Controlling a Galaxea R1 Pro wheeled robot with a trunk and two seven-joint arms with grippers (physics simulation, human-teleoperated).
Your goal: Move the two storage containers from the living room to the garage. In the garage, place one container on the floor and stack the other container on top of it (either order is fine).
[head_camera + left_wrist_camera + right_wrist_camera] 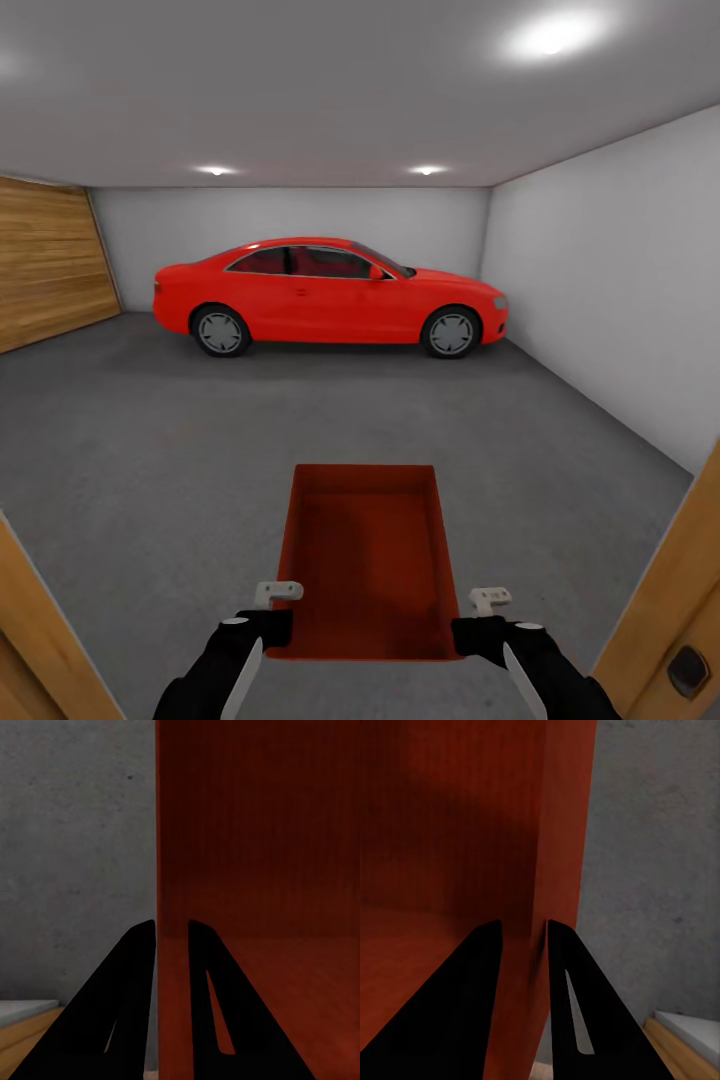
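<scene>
One red-orange storage container [365, 560] hangs open side up in front of me, just above the garage's dark grey floor [150, 460]. My left gripper [270, 625] is shut on its near left wall. The left wrist view shows that gripper [171, 937] with one finger on each side of the container wall [262, 855]. My right gripper [475, 630] is shut on the near right wall, and the right wrist view shows it [521, 934] pinching the container [457, 832] in the same way. The other container and the living room are out of view.
A red car [330, 295] is parked across the far end of the garage. A wooden roll door [45, 260] fills the left wall and a pale wall [620, 280] runs along the right. Wooden door frame [40, 640] and door [670, 600] flank me closely.
</scene>
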